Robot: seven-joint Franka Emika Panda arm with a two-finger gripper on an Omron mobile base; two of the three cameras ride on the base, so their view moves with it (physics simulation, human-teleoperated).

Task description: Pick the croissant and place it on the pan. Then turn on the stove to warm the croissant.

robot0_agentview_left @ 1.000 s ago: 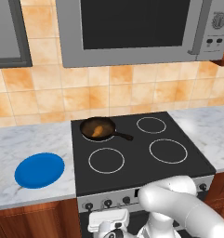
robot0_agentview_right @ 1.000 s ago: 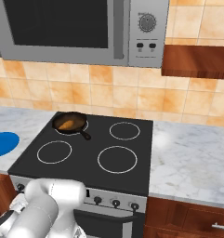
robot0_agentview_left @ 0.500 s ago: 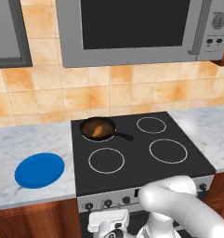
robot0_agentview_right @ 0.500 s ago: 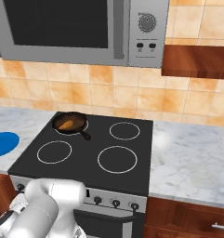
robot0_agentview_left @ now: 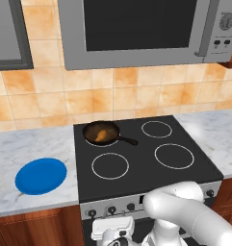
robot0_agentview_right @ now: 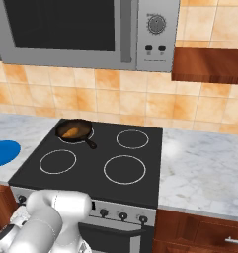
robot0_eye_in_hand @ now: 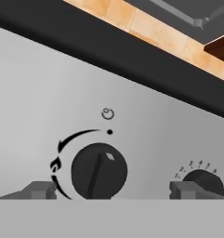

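The croissant point(robot0_agentview_left: 104, 134) point(robot0_agentview_right: 71, 131) lies in the small dark pan point(robot0_agentview_left: 90, 129) point(robot0_agentview_right: 84, 127), which sits on the back-left burner of the black stove point(robot0_agentview_left: 146, 166) point(robot0_agentview_right: 91, 170). My arm reaches down in front of the stove's silver panel. In the hand view, my gripper point(robot0_eye_in_hand: 113, 189) is open, close to the panel. A round dark knob point(robot0_eye_in_hand: 98, 170) sits between its fingertips point(robot0_eye_in_hand: 39, 189), with a gap on each side. The knob's pointer is turned slightly right of upright, with a flame mark and an arc arrow to its left.
A second knob point(robot0_eye_in_hand: 204, 180) with a number scale is to the right on the panel. A blue plate point(robot0_agentview_left: 41, 175) point(robot0_agentview_right: 3, 152) lies on the marble counter left of the stove. A grey microwave point(robot0_agentview_left: 136, 29) point(robot0_agentview_right: 81, 29) hangs above, with more counter point(robot0_agentview_right: 204, 168) to the right.
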